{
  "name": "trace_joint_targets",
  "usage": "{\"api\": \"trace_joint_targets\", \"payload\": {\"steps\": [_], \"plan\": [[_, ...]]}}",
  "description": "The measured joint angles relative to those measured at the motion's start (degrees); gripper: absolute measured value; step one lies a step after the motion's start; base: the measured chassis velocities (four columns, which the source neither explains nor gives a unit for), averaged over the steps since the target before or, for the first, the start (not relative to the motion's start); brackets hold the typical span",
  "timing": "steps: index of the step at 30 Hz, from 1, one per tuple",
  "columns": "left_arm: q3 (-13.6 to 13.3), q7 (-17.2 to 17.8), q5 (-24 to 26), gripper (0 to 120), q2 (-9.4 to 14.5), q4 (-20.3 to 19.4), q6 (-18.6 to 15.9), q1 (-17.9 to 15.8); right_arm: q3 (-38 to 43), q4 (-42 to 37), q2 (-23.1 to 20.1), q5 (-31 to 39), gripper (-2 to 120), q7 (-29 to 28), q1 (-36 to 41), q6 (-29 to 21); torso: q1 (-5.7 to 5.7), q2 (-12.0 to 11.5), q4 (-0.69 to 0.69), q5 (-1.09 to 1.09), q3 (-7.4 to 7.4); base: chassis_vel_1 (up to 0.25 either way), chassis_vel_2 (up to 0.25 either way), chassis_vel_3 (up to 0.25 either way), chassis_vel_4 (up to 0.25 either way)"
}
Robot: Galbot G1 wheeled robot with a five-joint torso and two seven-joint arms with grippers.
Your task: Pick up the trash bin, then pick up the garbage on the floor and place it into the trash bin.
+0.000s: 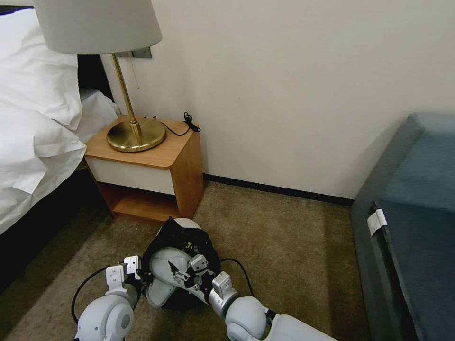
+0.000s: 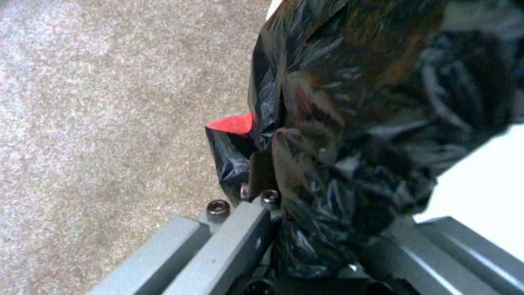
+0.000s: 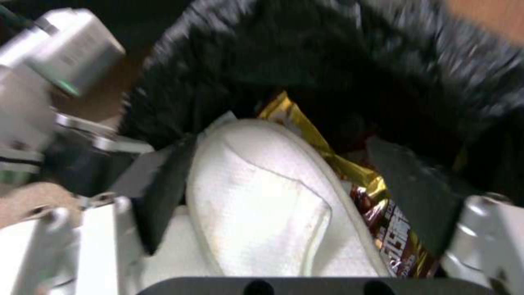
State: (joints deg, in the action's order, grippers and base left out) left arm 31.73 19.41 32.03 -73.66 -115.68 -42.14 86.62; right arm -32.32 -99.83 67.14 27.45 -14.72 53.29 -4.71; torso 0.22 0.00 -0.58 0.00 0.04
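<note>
Head view, right hand (image 1: 177,273) over trash bin (image 1: 208,246), slipper (image 1: 166,265) inside

White slipper (image 3: 262,205) between parted right gripper (image 3: 294,196) fingers, gold wrapper (image 3: 327,164), black bin bag (image 3: 327,61)

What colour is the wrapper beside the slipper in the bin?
Gold, with a brown printed end; the wrapper shows best in the right wrist view.

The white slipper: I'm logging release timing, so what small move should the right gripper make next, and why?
Probably draw back: the right gripper stands open over the trash bin, and the white slipper already lies inside beside a gold wrapper. The left gripper holds the rim.
</note>
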Motion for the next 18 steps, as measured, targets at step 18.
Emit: {"api": "trace_joint_targets", "payload": {"steps": [18], "plan": [[0.54, -0.04, -0.08, 0, -0.02, 0.25, 0.00, 0.24, 5.45, -13.19, -10.63, -0.60, 100, 1.76, 2.78, -1.03, 0.00, 0.00, 0.00, 0.01, 0.00, 0.000, 0.000, 0.000, 0.000]]}}
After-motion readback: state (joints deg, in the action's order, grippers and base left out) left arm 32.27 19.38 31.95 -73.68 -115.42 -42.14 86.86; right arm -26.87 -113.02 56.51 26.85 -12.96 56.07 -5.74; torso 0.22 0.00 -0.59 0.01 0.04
